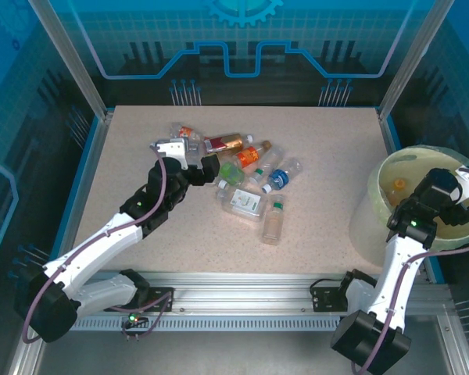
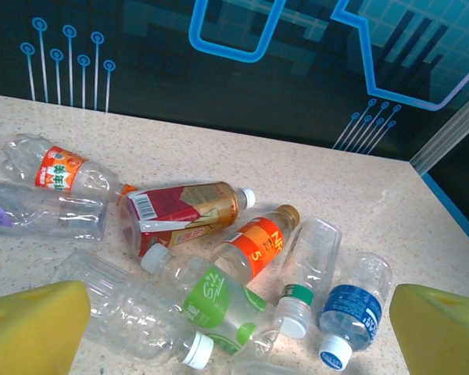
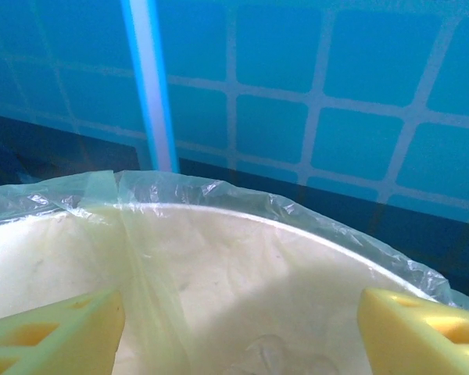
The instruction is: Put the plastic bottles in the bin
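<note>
Right hand (image 3: 242,312): you have it released, empty, over bin (image 3: 297,215) at 3 o'clock; left hand (image 2: 238,308) released above plastic bottles (image 2: 254,248).

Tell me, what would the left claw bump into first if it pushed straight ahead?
Probably the clear plastic bottle with the green label, lying right between the open fingers of the left claw, though depth is unclear.

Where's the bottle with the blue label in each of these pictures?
Top external: blue-labelled bottle, right side of the pile.
Left wrist: lower right, white cap toward the camera.
Right wrist: this camera faces the bin instead.
Shared landmark: orange-labelled bottle with a brown cap, to its left.
</note>
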Motion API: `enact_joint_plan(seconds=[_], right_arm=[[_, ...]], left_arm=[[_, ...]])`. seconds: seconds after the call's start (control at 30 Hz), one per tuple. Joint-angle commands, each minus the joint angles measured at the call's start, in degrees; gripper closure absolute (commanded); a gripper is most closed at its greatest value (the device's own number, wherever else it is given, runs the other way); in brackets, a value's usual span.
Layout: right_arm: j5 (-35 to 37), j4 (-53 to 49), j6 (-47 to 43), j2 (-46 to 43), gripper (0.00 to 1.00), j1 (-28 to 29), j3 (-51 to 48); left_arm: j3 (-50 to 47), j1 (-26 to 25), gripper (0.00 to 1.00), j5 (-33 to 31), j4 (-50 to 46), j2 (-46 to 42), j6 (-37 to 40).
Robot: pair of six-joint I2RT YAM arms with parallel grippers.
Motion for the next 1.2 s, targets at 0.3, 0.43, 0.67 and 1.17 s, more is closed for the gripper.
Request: enact_joint_plan(seconds=[0.3,0.43,0.67,1.17], right_arm=[[-11.6,-15.1,10.4,-6.5,0.11,2.9,9.5],[-12.3,-17.3,10.9,-7.6,0.09,7.7,11.3],[-27.1,-18.5,11.7,-5.2,0.02,15.6,16.4],[-30.0,-16.6,10.0,11.3,0.00,49.9,24.3]], left_arm=[[-1.3,2.9,0.01,-4.1,-3.6,-1.0,-5.8],[-2.1,4.6,0.01,-3.3,-3.6,-1.0,-8.6],[-2.3,5.8,0.01,-2.5,-4.1,-1.1,-10.0],[-2.5,7.8,0.01,-2.9,-7.0,-0.7,-15.2]])
